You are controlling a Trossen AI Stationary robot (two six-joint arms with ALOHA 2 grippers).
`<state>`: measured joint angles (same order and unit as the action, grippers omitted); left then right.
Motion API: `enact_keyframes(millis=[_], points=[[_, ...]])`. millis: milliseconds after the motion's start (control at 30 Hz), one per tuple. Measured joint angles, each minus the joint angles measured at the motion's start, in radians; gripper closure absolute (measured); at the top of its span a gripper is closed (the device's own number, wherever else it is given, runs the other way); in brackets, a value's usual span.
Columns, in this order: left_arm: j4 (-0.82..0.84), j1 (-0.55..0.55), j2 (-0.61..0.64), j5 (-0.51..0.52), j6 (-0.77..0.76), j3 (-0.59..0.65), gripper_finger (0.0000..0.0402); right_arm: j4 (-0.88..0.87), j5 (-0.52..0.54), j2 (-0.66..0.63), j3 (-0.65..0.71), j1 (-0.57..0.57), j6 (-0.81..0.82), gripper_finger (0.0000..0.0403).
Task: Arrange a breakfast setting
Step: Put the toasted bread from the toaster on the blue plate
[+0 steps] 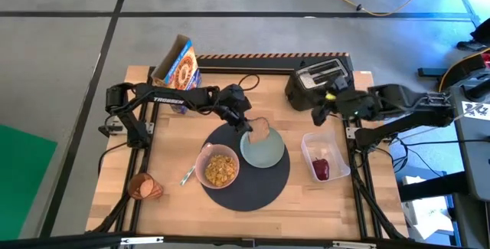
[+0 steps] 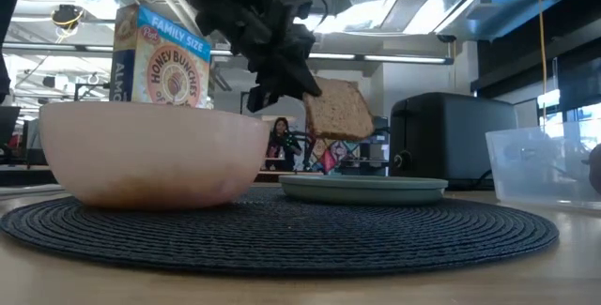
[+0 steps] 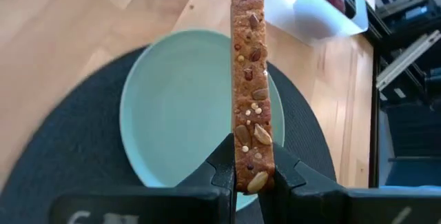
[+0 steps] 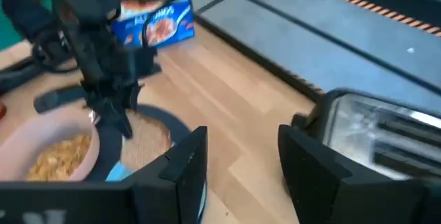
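Note:
My left gripper (image 1: 249, 125) is shut on a seeded toast slice (image 3: 251, 79) above the pale-green plate (image 1: 262, 150). The plate and the pink bowl (image 1: 220, 168) of cereal rest on the round dark-grey mat (image 1: 246, 189). A metal spoon (image 1: 187, 175) lies by the mat's left edge. The amber cup (image 1: 145, 187) stands upright at the near left. The red fruit (image 1: 321, 168) sits in the clear tub (image 1: 325, 157). My right gripper (image 1: 320, 113) is open and empty beside the black toaster (image 1: 319, 79). My left gripper pinches the toast slice's two flat faces at one edge (image 3: 252, 176) between its two fingers. The fingers slant down from the table's far left. The slice stands on edge and hangs below the fingers (image 2: 340, 110), lifted clear of the plate.
A cereal box (image 1: 178, 70) stands at the far left of the table. The toaster stands at the far right, the tub at the right edge. Bare wood lies along the near edge (image 1: 253, 222).

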<state>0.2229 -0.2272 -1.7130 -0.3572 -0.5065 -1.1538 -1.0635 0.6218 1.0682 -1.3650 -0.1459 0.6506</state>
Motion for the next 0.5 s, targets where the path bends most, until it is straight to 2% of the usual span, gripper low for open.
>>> enact_keyframes(millis=[200,367,500], points=[[-0.002,0.016,-0.010,0.046,-0.066,0.000,0.0371,0.178,-0.167,-0.053,0.206,0.002,-0.035,0.0237],[-0.004,0.041,-0.042,0.075,-0.094,-0.001,0.0371,0.268,-0.151,-0.074,0.236,0.002,-0.082,0.0237],[0.007,0.046,-0.087,0.022,-0.093,0.001,0.0371,0.321,-0.126,-0.087,0.236,0.002,-0.079,0.0237]])
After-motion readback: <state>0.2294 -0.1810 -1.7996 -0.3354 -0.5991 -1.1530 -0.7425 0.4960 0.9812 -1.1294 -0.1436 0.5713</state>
